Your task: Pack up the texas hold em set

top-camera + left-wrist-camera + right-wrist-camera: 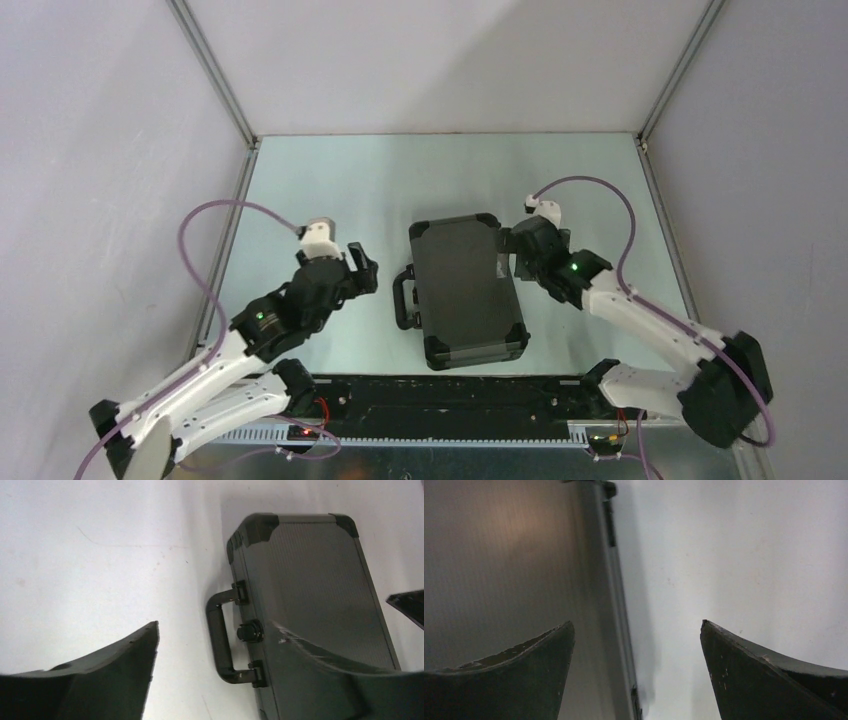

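The black rectangular case [466, 288] lies shut and flat in the middle of the table, its handle [402, 297] on its left side. It also shows in the left wrist view [310, 580] with its handle [219, 637] and latch knob [249, 631]. My left gripper [362, 268] is open and empty, just left of the handle. My right gripper [512, 262] is open and empty over the case's right edge [616, 630]: one finger over the lid, the other over the table. Chips, card box and marker are out of view.
The pale table [330, 190] is walled by white panels left, right and behind. A black rail [450, 400] with both arm bases runs along the near edge.
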Robot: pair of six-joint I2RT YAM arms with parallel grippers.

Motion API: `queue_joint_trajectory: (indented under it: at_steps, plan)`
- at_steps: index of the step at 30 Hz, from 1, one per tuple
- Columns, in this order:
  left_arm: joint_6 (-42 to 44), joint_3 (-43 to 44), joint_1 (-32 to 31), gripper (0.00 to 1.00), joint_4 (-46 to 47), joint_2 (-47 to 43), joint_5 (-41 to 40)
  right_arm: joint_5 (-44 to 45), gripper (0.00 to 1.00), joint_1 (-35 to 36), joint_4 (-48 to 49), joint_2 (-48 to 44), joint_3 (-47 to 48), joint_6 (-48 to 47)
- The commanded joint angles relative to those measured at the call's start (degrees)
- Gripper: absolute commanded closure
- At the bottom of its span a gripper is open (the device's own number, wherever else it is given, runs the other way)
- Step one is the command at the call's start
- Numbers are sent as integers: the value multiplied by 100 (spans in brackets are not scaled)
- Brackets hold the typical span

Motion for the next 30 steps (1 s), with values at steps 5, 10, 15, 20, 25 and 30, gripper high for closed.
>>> queue_joint_trajectory:
  at_steps: [5,10,15,20,25,30]
  plan:
    - [16,400,26,1,-930,-629,-540,341,1,221,183,-1932,-750,266]
    - [160,901,32,0,-1481,-601,-606,344,1,93,-127,-3001,-1090,337]
    - [301,1041,31,0,-1896,-870,-876,270,1,71,-412,-3847,-1390,436]
    - [387,885,34,0,-2028,-1436,-1141,231,1,226,-431,-4387,-1636,608]
    - [453,851,26,0,-2041,-1819,-1274,545,1,546,-534,-4677,-1654,687]
    - [458,879,31,0,-2042,-1696,-1446,778,1,723,-567,-4765,-1654,683]
